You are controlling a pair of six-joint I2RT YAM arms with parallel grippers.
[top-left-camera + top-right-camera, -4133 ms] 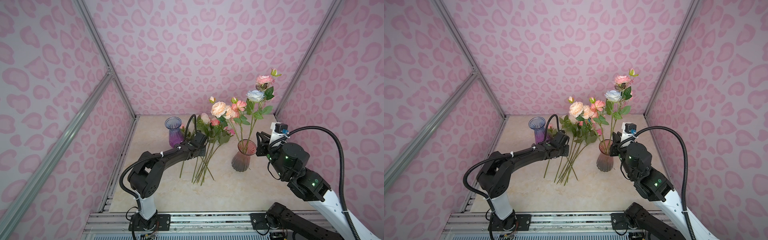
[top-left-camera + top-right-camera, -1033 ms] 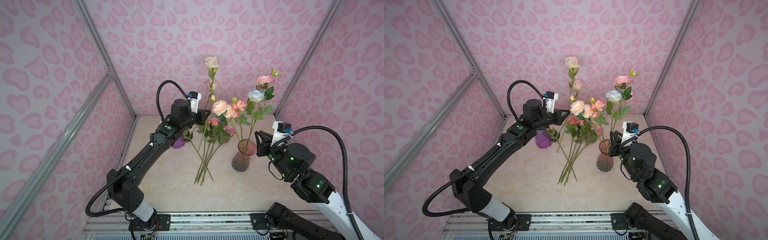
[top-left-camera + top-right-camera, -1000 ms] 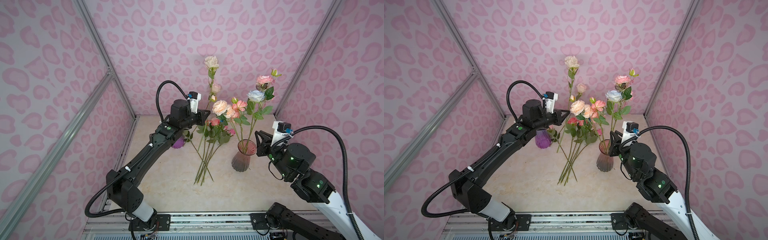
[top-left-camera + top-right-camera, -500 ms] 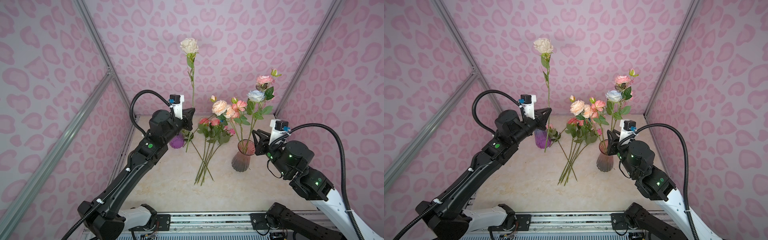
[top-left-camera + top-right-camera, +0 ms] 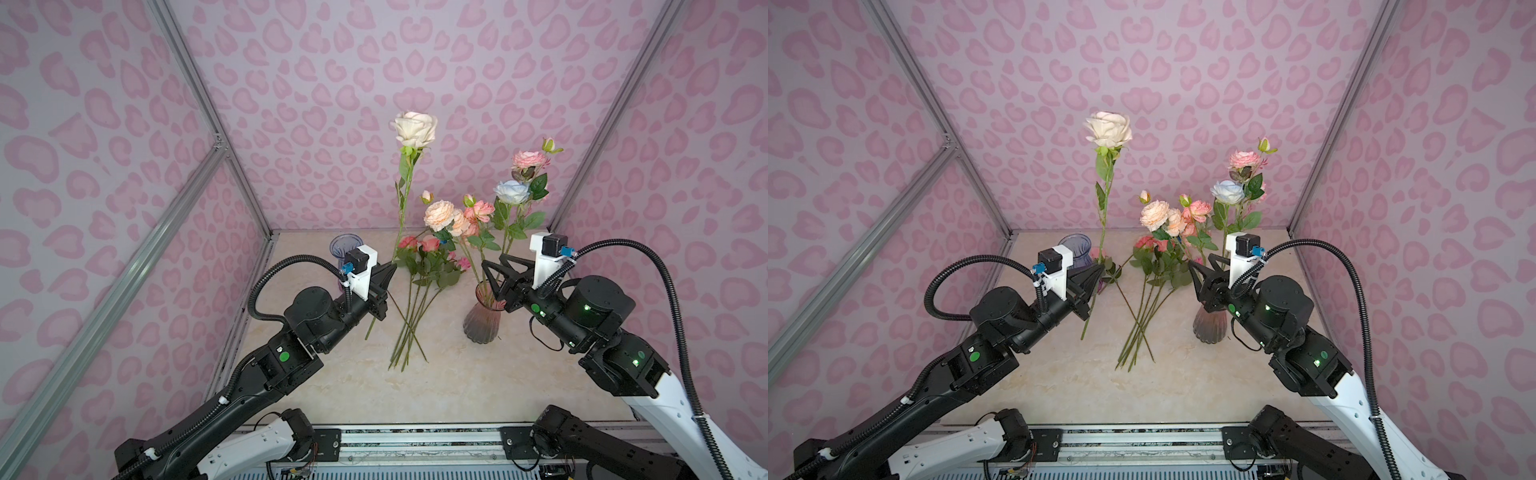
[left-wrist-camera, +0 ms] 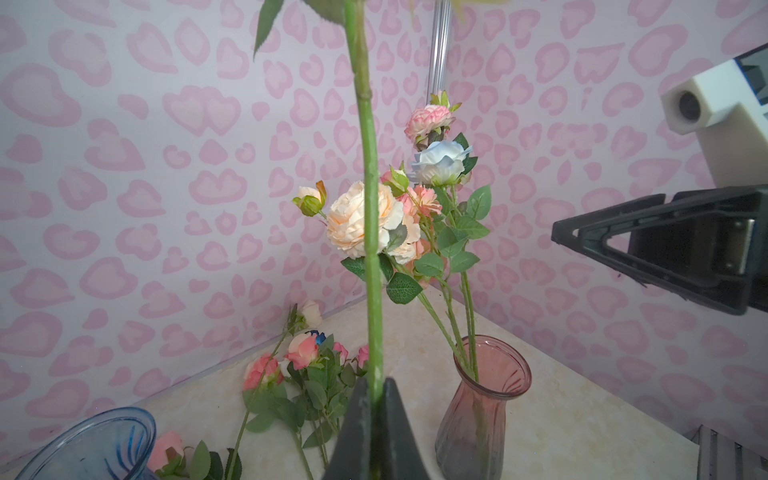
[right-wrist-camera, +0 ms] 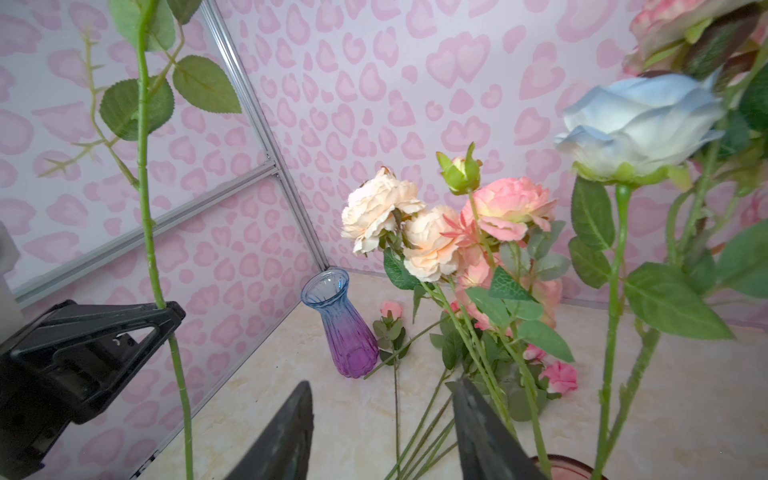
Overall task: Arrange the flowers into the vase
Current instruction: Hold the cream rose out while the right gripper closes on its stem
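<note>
Grips the cream rose (image 5: 415,129) low on its stem in the closed left tool (image 5: 390,270), bloom upright and high above the table (image 5: 457,386). Holds the right tool (image 5: 494,266) with jaws parted and empty, well above the rim of the pink vase (image 5: 482,320) with its standing flowers (image 5: 444,214). Between both tools, loose flowers (image 5: 415,299) lying on the table. Behind the left tool, partly hidden, a blue-purple vase (image 5: 343,245).
</note>
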